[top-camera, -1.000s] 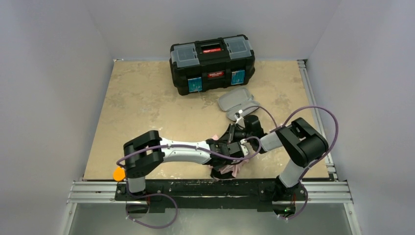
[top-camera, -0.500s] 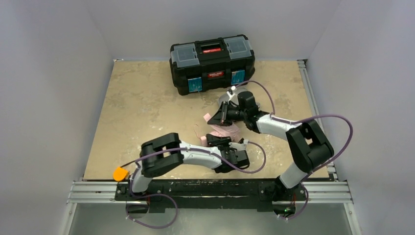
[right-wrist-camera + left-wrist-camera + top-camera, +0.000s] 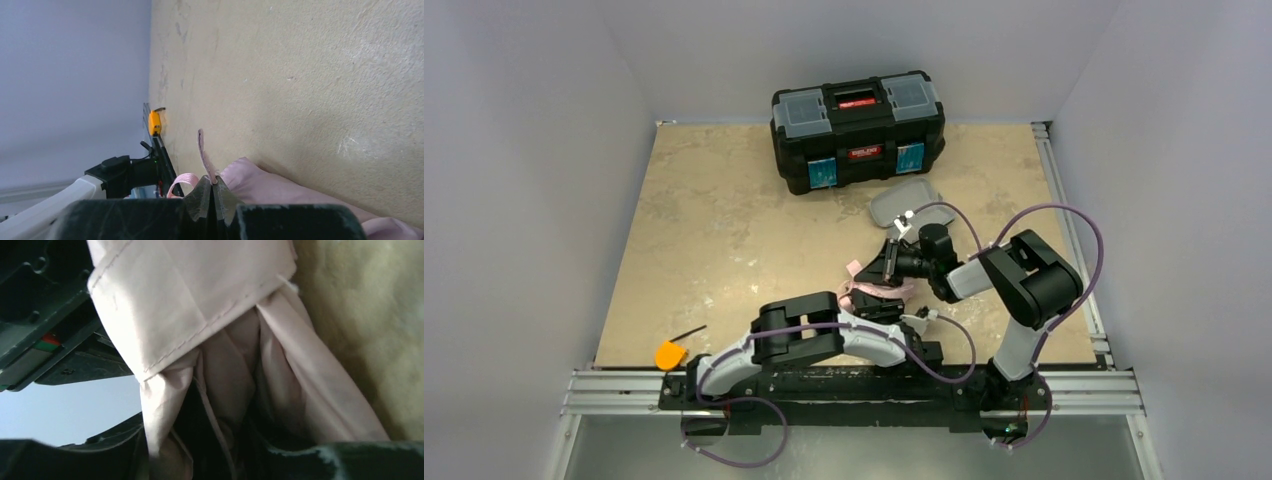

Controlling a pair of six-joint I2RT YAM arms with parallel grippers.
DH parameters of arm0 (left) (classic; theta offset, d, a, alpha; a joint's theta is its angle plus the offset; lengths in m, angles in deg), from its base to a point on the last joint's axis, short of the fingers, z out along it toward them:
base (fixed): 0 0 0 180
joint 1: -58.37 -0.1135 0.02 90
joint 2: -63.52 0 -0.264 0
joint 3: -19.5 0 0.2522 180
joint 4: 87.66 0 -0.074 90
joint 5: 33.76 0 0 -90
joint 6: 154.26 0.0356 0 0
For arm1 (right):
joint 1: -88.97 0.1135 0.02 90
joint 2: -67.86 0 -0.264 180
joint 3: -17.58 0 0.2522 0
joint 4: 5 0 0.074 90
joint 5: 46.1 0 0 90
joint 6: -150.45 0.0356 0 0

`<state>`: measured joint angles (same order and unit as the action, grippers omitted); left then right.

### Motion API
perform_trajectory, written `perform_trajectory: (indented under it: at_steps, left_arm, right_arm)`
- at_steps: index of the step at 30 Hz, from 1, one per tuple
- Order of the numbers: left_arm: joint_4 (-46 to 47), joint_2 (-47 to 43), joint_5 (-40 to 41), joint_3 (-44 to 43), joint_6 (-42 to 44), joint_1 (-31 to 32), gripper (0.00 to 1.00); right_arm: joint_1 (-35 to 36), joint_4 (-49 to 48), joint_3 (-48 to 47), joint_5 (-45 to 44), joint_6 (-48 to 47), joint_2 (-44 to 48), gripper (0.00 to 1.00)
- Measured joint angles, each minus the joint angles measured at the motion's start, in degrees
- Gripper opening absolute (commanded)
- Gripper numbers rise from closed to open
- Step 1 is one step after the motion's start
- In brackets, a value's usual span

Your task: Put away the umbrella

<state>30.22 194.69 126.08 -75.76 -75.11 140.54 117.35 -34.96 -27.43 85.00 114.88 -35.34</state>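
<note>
A mottled tan bench (image 3: 724, 220) sits between pale grey walls. A black toolbox (image 3: 858, 128) stands at its 12 o'clock edge, with a small grey case (image 3: 902, 203) near it toward 5 o'clock. The umbrella (image 3: 869, 294), a crumpled pale pink bundle, lies on the bench at about 5 o'clock. The right gripper (image 3: 887, 268) reaches in from 3 o'clock, jaws clenched on a thin pink strip of it. The left gripper (image 3: 881, 308) meets the fabric from 6 o'clock. Pink folds fill its wrist view, and I cannot tell whether its jaws grasp them. A small orange object (image 3: 667, 354) sits at the 7 o'clock corner.
</note>
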Motion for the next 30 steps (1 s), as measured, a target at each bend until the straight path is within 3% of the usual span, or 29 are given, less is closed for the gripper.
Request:
perform_trajectory:
  at_steps: [1,2,4,13,20,30]
  left_arm:
    - [-0.39,-0.37,-0.83,0.09,-0.15,0.15,0.71]
    - [-0.44,-1.18,-1.62,0.57,-0.02,0.42,0.81]
    - [-0.31,-4.87,-3.32,2.54,0.33,0.9,0.86]
    - [1.68,-22.03,-26.23,6.43,0.46,-0.7,0.88]
    - [5.57,-34.64,-43.78,8.87,1.4,-10.95,0.9]
    - [14.75,-32.02,-66.75,13.68,1.66,-25.09,0.83]
  right_arm:
    - [0.02,-2.08,1.11,-0.02,0.33,0.0,0.0]
    - [0.07,-3.98,2.03,-0.04,0.68,0.0,0.0]
    - [0.2,-6.86,3.3,-0.04,1.09,-0.11,0.0]
    - [0.87,-14.08,6.27,-1.14,1.79,-0.72,0.0]
    - [0.87,-15.63,7.02,-1.38,1.95,-0.72,0.0]
    - [0.87,-16.57,7.56,-1.46,2.34,-0.68,0.0]
